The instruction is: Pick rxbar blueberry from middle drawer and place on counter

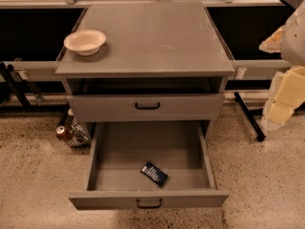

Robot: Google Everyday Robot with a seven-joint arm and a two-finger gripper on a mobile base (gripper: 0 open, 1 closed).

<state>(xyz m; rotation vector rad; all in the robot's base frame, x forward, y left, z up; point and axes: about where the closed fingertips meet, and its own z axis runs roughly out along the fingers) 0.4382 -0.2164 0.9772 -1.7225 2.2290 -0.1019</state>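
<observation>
The rxbar blueberry (154, 173), a small dark navy packet, lies flat and slanted on the floor of the open middle drawer (147, 199), near its front and just right of centre. The drawer is pulled fully out, with its dark handle on the front. The drawer above it (147, 107) is nearly closed. The counter (152, 42) is the grey top slab. My gripper (282, 101) hangs at the right edge of the view, beside the cabinet at about upper-drawer height, well away from the packet and holding nothing I can see.
A cream bowl (85, 41) sits on the counter's left front corner. A can and clutter (66, 130) lie on the speckled floor left of the cabinet. A dark rod (249, 116) lies on the floor to the right. Rails run behind the cabinet.
</observation>
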